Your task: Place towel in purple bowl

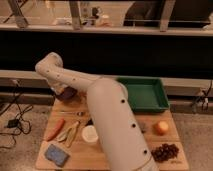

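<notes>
Bending sharply at its elbow, your arm (107, 115) points the gripper (60, 90) downward, with the purple bowl (70, 94) just beside it; you cannot tell its grip, or whether it carries the towel.

Text, labels, brands, numbers: none readable on any surface.
Arm (116, 127): white shell with small dark dots, no legible marking.
Gripper (61, 90): at the far left corner of the tabletop (80, 156), right at the purple bowl (69, 94); no legible marking.
Green tray (145, 95): far right corner, no legible marking.
</notes>
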Robot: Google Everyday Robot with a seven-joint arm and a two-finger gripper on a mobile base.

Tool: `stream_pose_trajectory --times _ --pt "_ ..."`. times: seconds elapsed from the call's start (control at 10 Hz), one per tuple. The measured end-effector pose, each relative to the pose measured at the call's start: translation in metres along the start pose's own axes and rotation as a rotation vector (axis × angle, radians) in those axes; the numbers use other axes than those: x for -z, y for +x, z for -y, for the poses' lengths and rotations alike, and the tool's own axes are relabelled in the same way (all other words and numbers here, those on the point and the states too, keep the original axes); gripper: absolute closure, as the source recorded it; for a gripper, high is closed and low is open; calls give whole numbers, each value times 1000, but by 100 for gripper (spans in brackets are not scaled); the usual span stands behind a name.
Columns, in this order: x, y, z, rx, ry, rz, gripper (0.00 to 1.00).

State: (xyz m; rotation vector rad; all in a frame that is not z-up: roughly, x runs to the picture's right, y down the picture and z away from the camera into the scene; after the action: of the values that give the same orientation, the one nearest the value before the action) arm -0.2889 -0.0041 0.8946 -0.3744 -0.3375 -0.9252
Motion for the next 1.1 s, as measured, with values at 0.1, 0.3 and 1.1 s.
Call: stream_pose_trajectory --times 0.1,0.3,1.1 --pt "0 -1 1 1 0 0 82" --pt "0 -1 1 1 1 0 62" --pt "0 -1 1 1 4 1 20"
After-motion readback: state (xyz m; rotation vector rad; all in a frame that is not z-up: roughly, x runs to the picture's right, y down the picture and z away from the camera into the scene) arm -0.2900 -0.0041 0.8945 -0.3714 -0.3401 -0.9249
